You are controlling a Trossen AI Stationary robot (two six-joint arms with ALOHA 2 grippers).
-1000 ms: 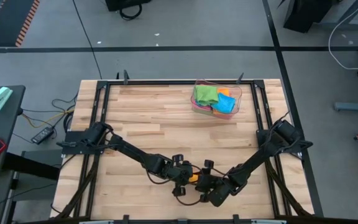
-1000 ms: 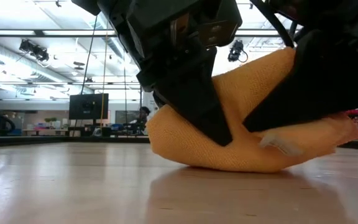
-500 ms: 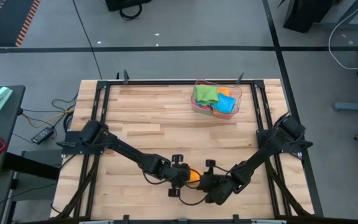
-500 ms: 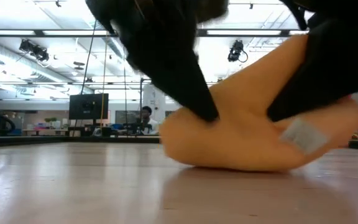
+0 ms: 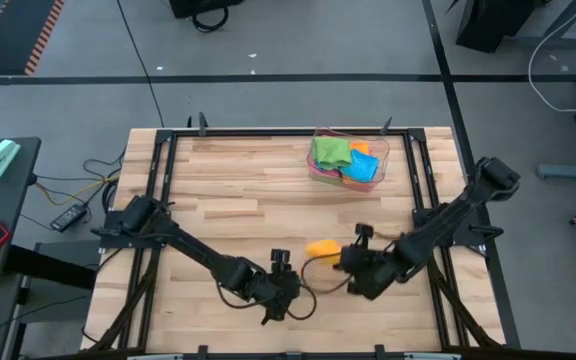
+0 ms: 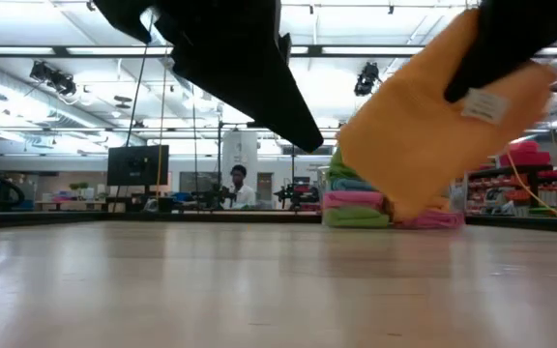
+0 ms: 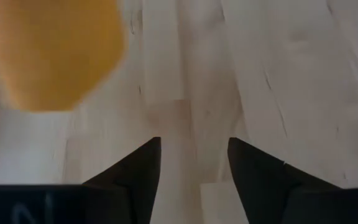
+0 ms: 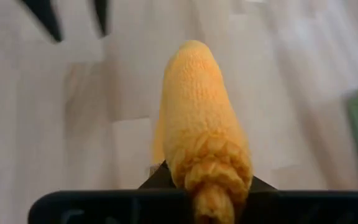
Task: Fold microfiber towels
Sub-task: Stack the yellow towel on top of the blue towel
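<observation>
The left hand (image 5: pixel 286 290) hangs low over the front part of the wooden surface (image 5: pixel 228 200), its fingers (image 7: pixel 138 171) spread and holding nothing. Just to the right of it, the orange microfiber towel (image 5: pixel 321 248) hangs in the air, clear of the wood, bunched and pinched at one end by the right hand (image 5: pixel 353 265), whose fingers are pressed together on the cloth. Farther back and to the right, near the far edge, the clear plastic tray (image 5: pixel 316 170) holds the other towels: a green one (image 5: pixel 330 151), a blue one (image 5: pixel 365 168), with pink and orange partly showing.
</observation>
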